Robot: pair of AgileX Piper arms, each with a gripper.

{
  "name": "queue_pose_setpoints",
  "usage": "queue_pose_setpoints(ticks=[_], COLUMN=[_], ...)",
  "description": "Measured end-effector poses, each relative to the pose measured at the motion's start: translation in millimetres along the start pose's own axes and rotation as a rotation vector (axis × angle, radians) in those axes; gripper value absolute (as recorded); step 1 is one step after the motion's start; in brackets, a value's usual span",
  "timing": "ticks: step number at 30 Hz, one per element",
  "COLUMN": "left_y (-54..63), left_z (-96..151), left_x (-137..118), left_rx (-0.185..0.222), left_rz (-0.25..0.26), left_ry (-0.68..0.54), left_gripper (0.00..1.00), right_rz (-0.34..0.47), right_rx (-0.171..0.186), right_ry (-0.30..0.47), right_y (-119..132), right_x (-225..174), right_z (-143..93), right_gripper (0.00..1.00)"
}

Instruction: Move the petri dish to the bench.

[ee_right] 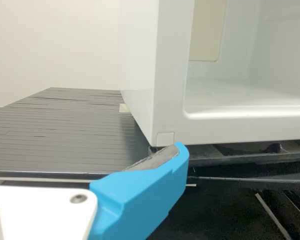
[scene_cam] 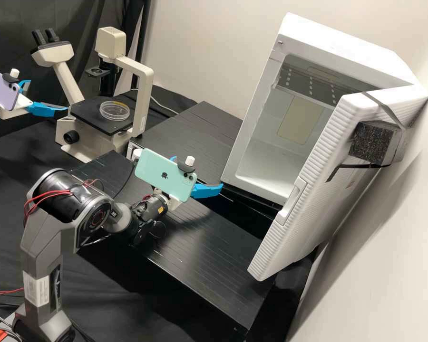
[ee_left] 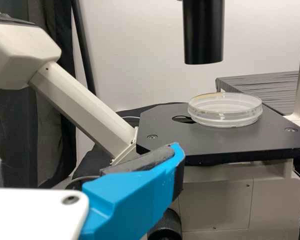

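Two blue fingers [scene_cam: 47, 109] of the left gripper [scene_cam: 48, 95] stand apart at the far left of the high view, with nothing between them. Next to the right, we see the petri dish [scene_cam: 114, 110] lying flat on the black stage [scene_cam: 83, 115] of the microscope [scene_cam: 144, 95]. We judge it very light, stiff and thin-walled, slick on its smooth sides and prone to crack under a hard squeeze. We would take it across its diameter, low enough to catch the base with the lid, since the lid probably sits loose and could slide off alone. A level lift seems wise, too, in case something inside can spill, and we would keep clear of the black barrel [ee_left: 204, 32] hanging over the stage. As for looks, it is round, shallow and clear, faintly milky, with a doubled rim where lid and base nest and an amber streak along the far edge. Further right, the black slatted bench [scene_cam: 104, 166] waits to receive it. Above that, we find the right gripper [scene_cam: 198, 172], its fingers also spread and holding nothing, and then the open white cabinet [scene_cam: 266, 175], which we judge has no part in this move.
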Motion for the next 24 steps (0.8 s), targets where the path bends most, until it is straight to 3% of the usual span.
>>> queue_pose_setpoints(ticks=[14,21,24], left_y=[0.0,0.0,0.0], left_z=[0.0,0.0,0.0], left_x=[0.0,0.0,0.0], left_rx=[0.000,0.000,0.000], left_rz=[0.000,0.000,0.000], left_ry=[0.000,0.000,0.000], left_gripper=[1.00,1.00,1.00], right_rz=[-0.012,-0.084,-0.131], right_rx=[0.003,0.036,0.023], right_ry=[0.018,0.152,0.233], right_y=[-6.9,-29.9,-44.2], right_x=[-8.3,-35.1,-44.1], right_z=[-2.0,-40.6,-64.4], right_gripper=[1.00,1.00,1.00])
